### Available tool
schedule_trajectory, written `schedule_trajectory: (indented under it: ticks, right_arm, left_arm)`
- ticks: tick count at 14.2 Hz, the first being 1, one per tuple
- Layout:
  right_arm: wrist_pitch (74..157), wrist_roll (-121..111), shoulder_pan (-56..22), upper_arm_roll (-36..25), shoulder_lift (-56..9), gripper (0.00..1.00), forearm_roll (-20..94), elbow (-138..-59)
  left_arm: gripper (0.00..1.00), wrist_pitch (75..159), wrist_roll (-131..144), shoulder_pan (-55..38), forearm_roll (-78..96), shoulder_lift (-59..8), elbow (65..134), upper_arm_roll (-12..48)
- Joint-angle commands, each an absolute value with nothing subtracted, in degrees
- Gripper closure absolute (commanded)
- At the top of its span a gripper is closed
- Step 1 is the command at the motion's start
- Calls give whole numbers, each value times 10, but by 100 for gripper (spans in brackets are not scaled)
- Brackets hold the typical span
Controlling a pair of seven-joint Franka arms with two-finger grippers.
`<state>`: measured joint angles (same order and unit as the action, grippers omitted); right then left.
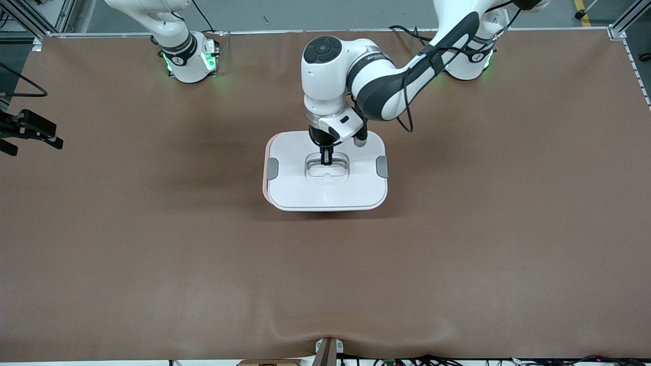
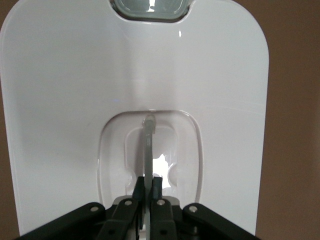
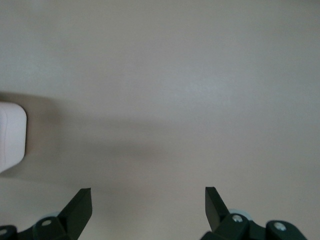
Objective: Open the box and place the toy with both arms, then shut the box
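Glossy rounded white lid (image 1: 325,178) tops the box, left pincer (image 1: 326,161) pinching its recessed handle (image 2: 148,142); right pincer (image 3: 148,207) gapes.

Plain matte brown worktop (image 1: 152,244), unpatterned, slightly mottled. White lid (image 1: 295,190) on pale pink box (image 1: 265,185), pink showing only as a thin strip along the edge toward the right arm's end. Grey clips (image 1: 273,168) at both short sides of lid. Translucent, glossy recessed handle (image 1: 328,170) at lid centre. White arms with black joints (image 1: 376,86); green glow at both bases (image 1: 208,61) along the worktop's edge. Black left gripper (image 1: 326,157), black fingers (image 2: 157,192). Black right gripper (image 3: 148,202), seen against pale washed-out brown.
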<state>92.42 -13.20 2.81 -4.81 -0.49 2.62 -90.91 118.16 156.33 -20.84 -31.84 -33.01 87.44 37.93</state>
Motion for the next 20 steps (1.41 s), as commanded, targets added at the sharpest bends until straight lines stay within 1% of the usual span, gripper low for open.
schedule_trajectory:
  ticks: [1, 7, 10, 13, 16, 20]
  right_arm:
    - [889, -69, 25, -46, 3, 0, 26, -905]
    - [918, -69, 24, -43, 2, 0, 25, -904]
    - [924, -95, 17, -40, -4, 0, -15, -903]
    - [918, -95, 0, -40, -4, 0, -17, -906]
    - [916, -96, 7, -40, -20, 0, -21, -905]
    - [923, -89, 32, -43, -21, 0, -10, -900]
  left_arm:
    - [100, 1187, 1611, -223, -348, -342, 864, 377]
    - [100, 1192, 1636, -229, -374, -354, 861, 376]
    - [100, 1196, 1636, -235, -372, -359, 860, 375]
    - [100, 1198, 1640, -236, -372, -366, 853, 375]
    - [100, 1198, 1648, -241, -372, -372, 846, 375]
    - [100, 1198, 1648, -245, -374, -375, 842, 374]
